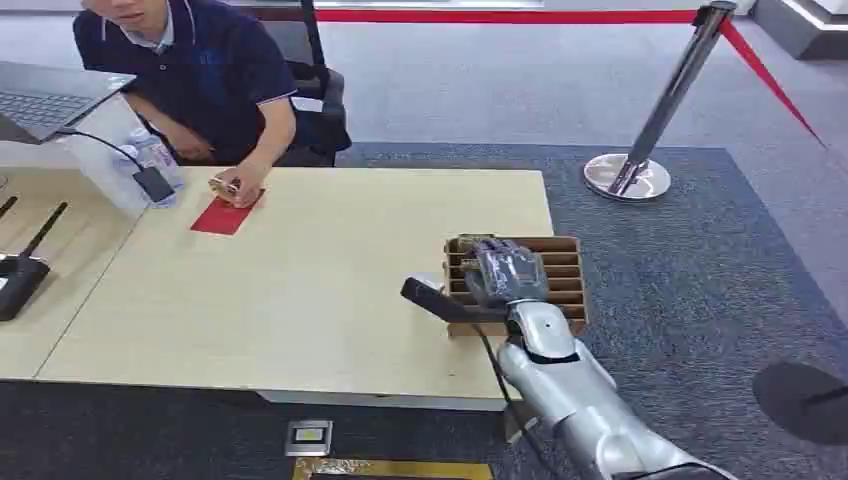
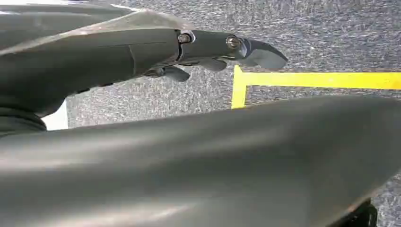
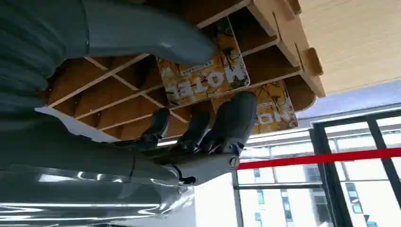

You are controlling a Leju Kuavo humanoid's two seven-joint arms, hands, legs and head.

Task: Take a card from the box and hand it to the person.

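A slotted wooden box (image 1: 565, 285) stands at the table's right end, and my right hand (image 1: 505, 272) is on top of it. In the right wrist view a yellow patterned card (image 3: 203, 78) stands in a slot of the box (image 3: 279, 45). The thumb (image 3: 156, 42) lies along one side of it and the fingers (image 3: 231, 123) curl at the other side. I cannot tell whether they press it. A second card (image 3: 274, 111) stands in the far slot. My left hand (image 2: 222, 47) hangs over the floor and holds nothing. The person (image 1: 200, 70) sits at the far left.
The person's hand (image 1: 232, 186) rests on a red card (image 1: 225, 215) on the table (image 1: 300, 290). A laptop (image 1: 45, 100), plastic bottles (image 1: 125, 165) and black devices (image 1: 20, 275) lie at the left. A stanchion (image 1: 640, 150) with red rope stands on the carpet at the right.
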